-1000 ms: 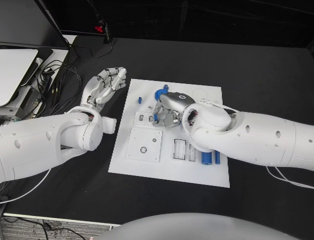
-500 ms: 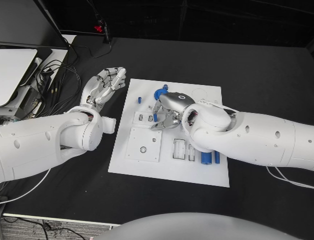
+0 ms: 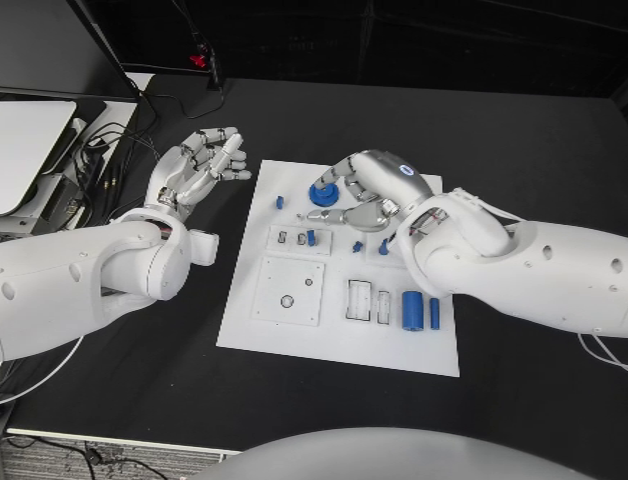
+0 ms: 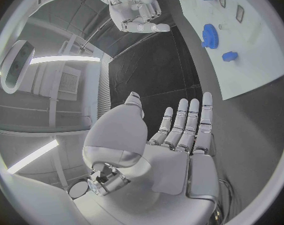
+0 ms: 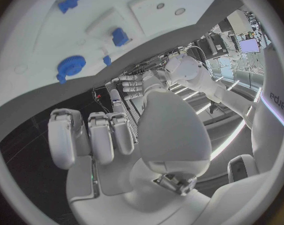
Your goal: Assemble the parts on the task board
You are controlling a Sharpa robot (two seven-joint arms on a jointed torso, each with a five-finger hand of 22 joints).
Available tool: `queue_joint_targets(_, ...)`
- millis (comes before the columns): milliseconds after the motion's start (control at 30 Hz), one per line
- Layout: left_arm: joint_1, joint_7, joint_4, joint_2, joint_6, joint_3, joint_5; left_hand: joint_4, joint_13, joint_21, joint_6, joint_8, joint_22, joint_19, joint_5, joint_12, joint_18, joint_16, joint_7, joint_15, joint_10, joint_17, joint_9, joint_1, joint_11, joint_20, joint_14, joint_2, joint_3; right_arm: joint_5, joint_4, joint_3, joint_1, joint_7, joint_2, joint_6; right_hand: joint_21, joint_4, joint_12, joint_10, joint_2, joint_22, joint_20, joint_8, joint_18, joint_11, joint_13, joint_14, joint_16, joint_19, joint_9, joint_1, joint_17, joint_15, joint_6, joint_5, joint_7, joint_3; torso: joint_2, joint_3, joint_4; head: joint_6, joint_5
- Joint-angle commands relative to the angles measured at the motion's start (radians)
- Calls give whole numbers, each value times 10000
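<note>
- the white task board (image 3: pixel 346 340) lies flat in the middle of the black table (image 3: pixel 545 150), with its long side running away from the robot.
- the right robot hand (image 3: pixel 372 190) hangs above the far part of the board with its fingers curled inward and nothing between them; it is open, holding nothing.
- a blue gear (image 3: pixel 323 193) sits on the board's far part, just beside the right robot hand's fingertips; i cannot tell if they touch it.
- a small blue peg (image 3: pixel 278 201) stands near the board's left edge, apart from the gear.
- a blue cylinder (image 3: pixel 412 311) lies on the near right part of the board, with a thin blue pin (image 3: pixel 434 313) just beside it.
- the left robot hand (image 3: pixel 199 170) is raised over the table left of the board, fingers spread and released, holding nothing; the left wrist view shows its palm (image 4: pixel 173 170) open and bare.
- a square white block (image 3: pixel 288 288) with a small hole sits on the board's near left part.
</note>
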Motion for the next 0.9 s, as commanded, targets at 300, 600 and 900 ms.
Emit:
queue_joint_targets(300, 1163, -2035, 376, -459, 937, -7, -4593, 1, 5583, 3766, -464, 960, 2028, 3266, 69, 4436, 348, 3010, 264, -1759, 6474, 2766, 51, -243, -1477, -1344, 5580, -236, -716, 8673, 628, 6, 525, 3971, -1654, -609, -912, -82, 26, 1040, 715, 1457, -29, 9, 451, -40, 2633, 1041, 25, -281, 27, -153, 2630, -19, 79, 1046, -38, -439, -186, 94, -81, -96, 89)
queue_joint_targets(600, 1963, -4676, 432, -354, 2117, -9, -6582, -1, 14783, 9790, 1625, 91, 10249, 7107, 104, 7456, -812, 6459, 527, -1479, 11097, 14682, -2, -638, -1113, -1229, 11912, -640, -407, 11590, 711, -18, 566, 5065, -2575, 869, -2271, -82, 26, 1040, 1178, 555, 67, -1, 834, 99, 2633, 1041, 25, -1541, -38, -531, 2630, 101, -662, 1069, 107, -1068, -339, 210, -250, -111, 180)
queue_joint_targets(900, 2247, -7643, 236, 177, 4607, -9, -7799, 25, 14783, 11032, 3696, 555, 13189, 9833, -138, 7456, -1433, 6465, 396, -1388, 11097, 14758, 429, -1475, -1125, -963, 11963, -1004, 70, 12701, 717, -60, 540, 5479, -2944, 1959, -4935, -52, 26, 1040, 1643, -1002, 396, 1077, 1468, 439, 2633, 869, -77, -4173, 226, -1021, 2448, 432, -2144, 1044, 455, -1628, -434, 324, -372, -175, 294)
